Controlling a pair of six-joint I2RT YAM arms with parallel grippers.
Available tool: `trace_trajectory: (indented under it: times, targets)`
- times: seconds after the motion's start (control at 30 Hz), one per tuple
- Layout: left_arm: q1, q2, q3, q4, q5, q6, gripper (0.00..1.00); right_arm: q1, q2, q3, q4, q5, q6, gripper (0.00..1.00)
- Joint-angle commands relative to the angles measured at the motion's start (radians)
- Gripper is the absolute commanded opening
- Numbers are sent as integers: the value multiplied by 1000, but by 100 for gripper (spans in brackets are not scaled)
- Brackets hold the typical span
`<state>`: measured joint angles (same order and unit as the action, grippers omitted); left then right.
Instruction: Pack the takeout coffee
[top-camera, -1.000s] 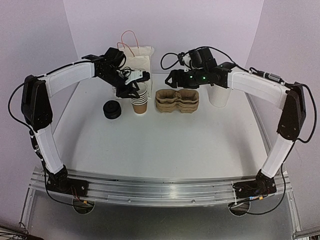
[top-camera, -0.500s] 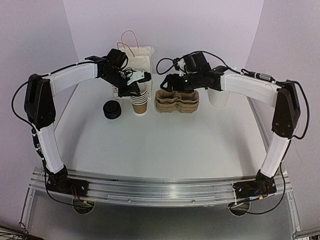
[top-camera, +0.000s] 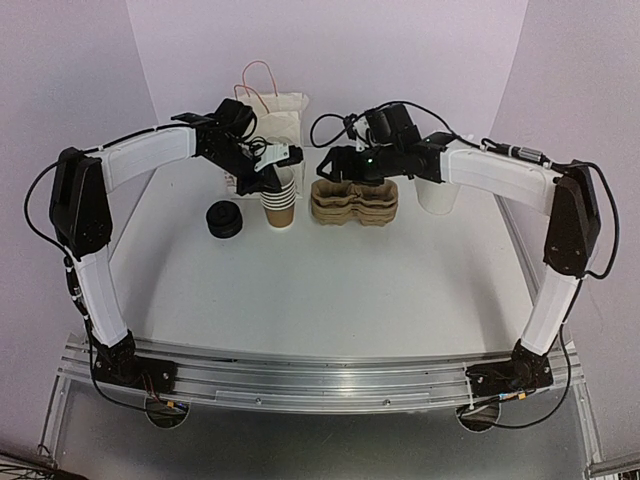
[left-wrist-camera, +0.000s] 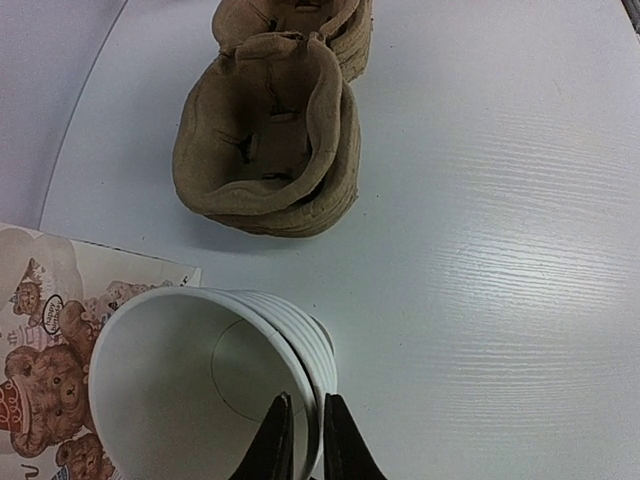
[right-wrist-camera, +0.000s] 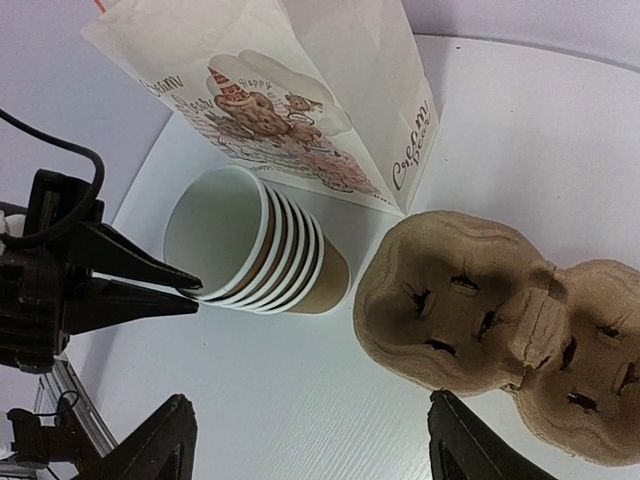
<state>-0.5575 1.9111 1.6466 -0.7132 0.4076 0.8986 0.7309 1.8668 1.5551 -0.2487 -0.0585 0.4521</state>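
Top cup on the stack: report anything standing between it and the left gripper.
Nothing visible does. The left gripper has one finger inside and one outside the rim of the top cup, pinching it.

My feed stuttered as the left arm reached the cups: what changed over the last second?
The left gripper closed on the rim of the top cup of the brown cup stack. The right gripper, open throughout, shifted leftward over the stack of pulp carriers. The cups, carriers, black lids and paper bag did not move.
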Motion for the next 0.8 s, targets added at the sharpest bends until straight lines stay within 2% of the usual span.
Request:
trace_trajectory:
  times: [0.0, 0.13, 0.3, 0.6, 0.77]
  targets:
    - [-3, 11, -14, 17, 12, 19, 13, 10, 29, -6, 26, -19, 17, 75]
    - [-2, 14, -19, 12, 14, 29, 13, 12, 31, -8, 29, -21, 19, 75]
    - [-2, 12, -9, 16, 17, 20, 0, 15, 35, -7, 33, -26, 24, 75]
    - [-2, 10, 40, -38, 28, 8, 0, 30, 117, 39, 62, -79, 79, 75]
    - [-1, 9, 81, -73, 50, -28, 0, 38, 198, 101, 68, -130, 126, 69]
